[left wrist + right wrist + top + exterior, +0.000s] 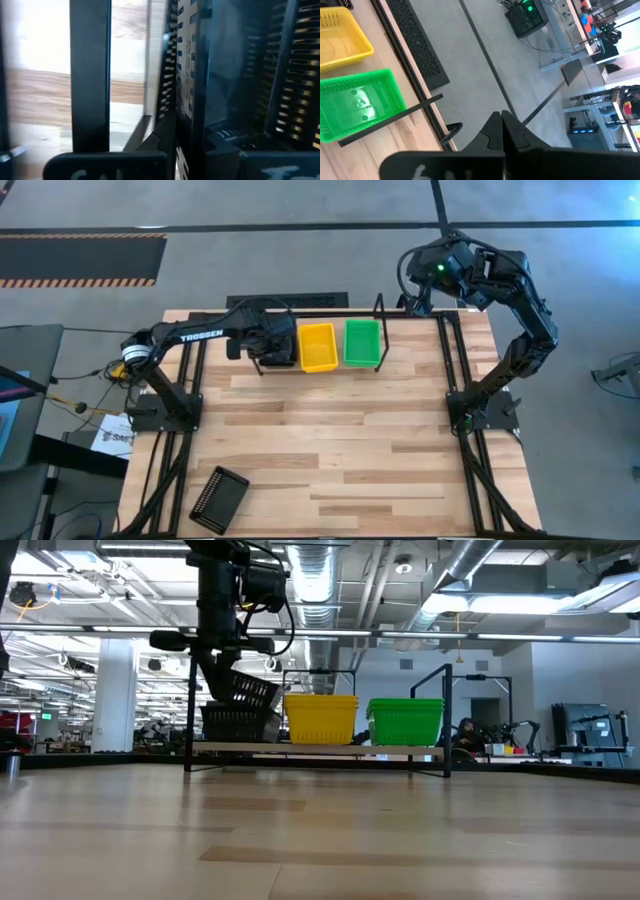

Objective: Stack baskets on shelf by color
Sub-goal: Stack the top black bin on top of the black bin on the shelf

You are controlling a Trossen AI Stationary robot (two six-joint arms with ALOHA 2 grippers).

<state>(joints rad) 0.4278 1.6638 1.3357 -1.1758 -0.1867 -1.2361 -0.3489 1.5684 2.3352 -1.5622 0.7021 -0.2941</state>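
Black mesh basket (pixel 243 690), tilted, is clamped in the left gripper (pixel 268 352) above another black basket (pixel 240 724) at the shelf's (pixel 320 748) left end. The right gripper (pixel 502 131), fingers pressed together, hovers past the table's far edge.

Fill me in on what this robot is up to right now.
The left gripper holds a tilted black basket over another black basket at the left end of the shelf, apparently nesting it. A yellow basket and a green basket sit beside them on the shelf. One more black basket lies at the table's near left corner. The right gripper waits, shut, off the table's far right corner.
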